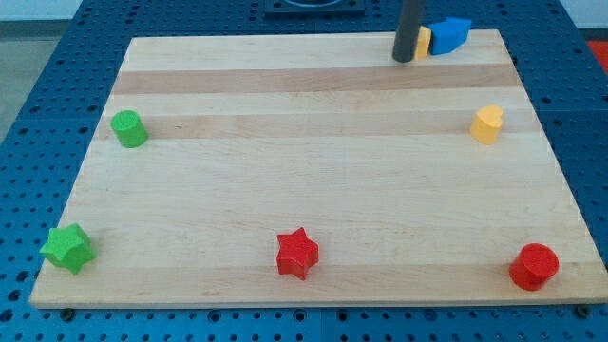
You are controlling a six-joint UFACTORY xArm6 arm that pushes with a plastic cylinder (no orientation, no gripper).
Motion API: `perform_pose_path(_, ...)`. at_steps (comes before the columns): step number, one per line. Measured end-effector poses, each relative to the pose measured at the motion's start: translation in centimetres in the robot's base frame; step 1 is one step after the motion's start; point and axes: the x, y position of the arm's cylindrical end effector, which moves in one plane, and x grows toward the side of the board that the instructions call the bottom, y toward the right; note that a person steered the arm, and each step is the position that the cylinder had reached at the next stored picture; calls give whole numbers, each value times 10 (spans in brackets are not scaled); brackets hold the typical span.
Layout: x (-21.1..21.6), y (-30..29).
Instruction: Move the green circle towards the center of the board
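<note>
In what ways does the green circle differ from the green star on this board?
Shape: the green circle is a round cylinder, while the green star has points.
Place: the green circle stands by the view's left edge, about halfway up the board; the green star sits in the bottom-left corner.
Distance to my tip: both lie far from it, the green star farther.
Both share the same green colour, and nothing touches either.

Premises: a robotics lab or test bench. Evidence: a pale wooden board lies on a blue perforated metal bench surface with a regular grid of mounting holes, visible past all four board edges. Small moulded coloured blocks sit near the board's edges and corners. A dark rod stands near the top right corner, my tip on the board.
</note>
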Motion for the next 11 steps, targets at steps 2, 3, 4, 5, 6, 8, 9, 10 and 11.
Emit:
perform_pose_path(2, 4, -194)
perform_pose_path(3, 15, -312)
perform_pose_path(4, 65, -408)
perform_pose_path(5, 98, -419)
perform_pose_path(6, 144, -413)
perform_pose_path(8, 155, -385)
perform_pose_path(9, 149, -360)
perform_pose_path(10, 130, -346)
perform_pose_path(11, 116, -319)
